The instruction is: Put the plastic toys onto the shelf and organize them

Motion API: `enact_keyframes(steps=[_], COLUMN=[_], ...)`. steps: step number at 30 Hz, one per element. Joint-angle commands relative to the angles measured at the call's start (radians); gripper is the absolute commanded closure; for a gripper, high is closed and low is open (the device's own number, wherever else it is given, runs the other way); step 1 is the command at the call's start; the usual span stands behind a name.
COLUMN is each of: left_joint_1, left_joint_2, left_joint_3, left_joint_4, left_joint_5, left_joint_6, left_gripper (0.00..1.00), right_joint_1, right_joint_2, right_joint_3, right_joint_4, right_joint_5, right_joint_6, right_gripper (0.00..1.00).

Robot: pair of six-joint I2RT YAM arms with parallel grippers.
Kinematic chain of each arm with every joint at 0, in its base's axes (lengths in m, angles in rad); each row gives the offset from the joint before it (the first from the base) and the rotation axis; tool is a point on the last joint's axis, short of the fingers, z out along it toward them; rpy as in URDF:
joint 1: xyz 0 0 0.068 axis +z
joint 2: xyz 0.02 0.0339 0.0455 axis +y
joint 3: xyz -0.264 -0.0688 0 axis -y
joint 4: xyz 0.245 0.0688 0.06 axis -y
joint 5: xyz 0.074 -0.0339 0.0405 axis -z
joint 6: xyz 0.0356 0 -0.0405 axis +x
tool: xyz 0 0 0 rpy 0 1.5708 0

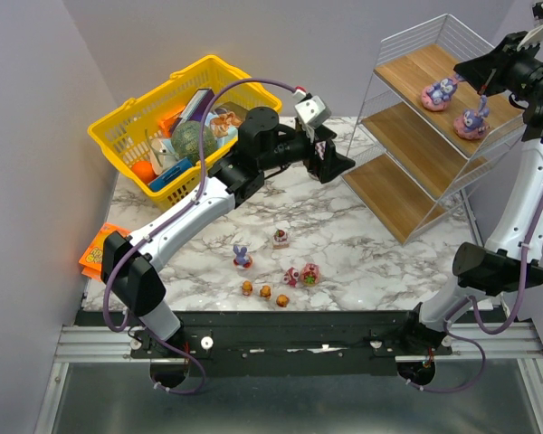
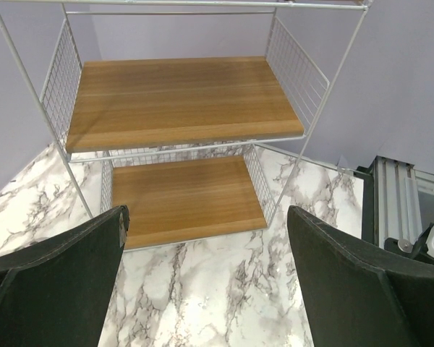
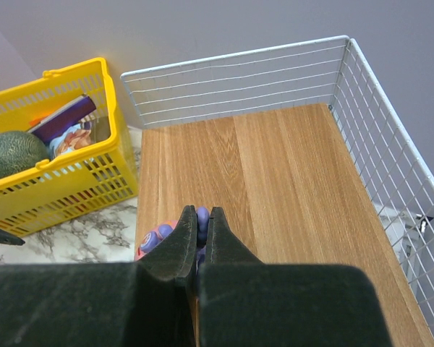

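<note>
The shelf (image 1: pixel 416 145) stands at the back right. One purple bunny (image 1: pixel 441 92) sits on its top board. My right gripper (image 1: pixel 481 90) is shut on the ear of a second purple bunny (image 1: pixel 471 122), which is on or just above that board; the right wrist view shows the gripper (image 3: pixel 202 211) pinching the purple ear (image 3: pixel 202 215). My left gripper (image 1: pixel 339 165) is open and empty and faces the shelf's lower boards (image 2: pixel 184 199). On the marble lie a third bunny (image 1: pixel 242 257), three pink/white toys (image 1: pixel 281 238) (image 1: pixel 292 276) (image 1: pixel 309 272) and three orange bears (image 1: pixel 265 291).
A yellow basket (image 1: pixel 176 122) full of items stands at the back left, also seen in the right wrist view (image 3: pixel 58 166). A flat orange packet (image 1: pixel 95 253) lies at the table's left edge. The shelf's wire side walls (image 3: pixel 376 144) fence the top board.
</note>
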Motion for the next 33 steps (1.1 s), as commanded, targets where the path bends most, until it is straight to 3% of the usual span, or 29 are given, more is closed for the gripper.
enact_keyframes(steps=[1, 22, 33], left_joint_1=[0.007, 0.012, 0.015], left_joint_2=[-0.031, -0.025, -0.067], left_joint_3=[0.001, 0.002, -0.037], left_joint_4=[-0.007, -0.015, 0.003], left_joint_5=[0.005, -0.009, -0.035], left_joint_6=[0.001, -0.006, -0.016], left_gripper=[0.01, 0.01, 0.01], right_joint_1=[-0.011, -0.023, -0.035], right_joint_2=[0.021, 0.05, -0.01], right_joint_3=[0.002, 0.039, 0.035], right_joint_4=[0.006, 0.084, 0.202], right_joint_5=[-0.035, -0.003, 0.028], right_joint_6=[0.001, 0.094, 0.237], right_gripper=[0.94, 0.31, 0.16])
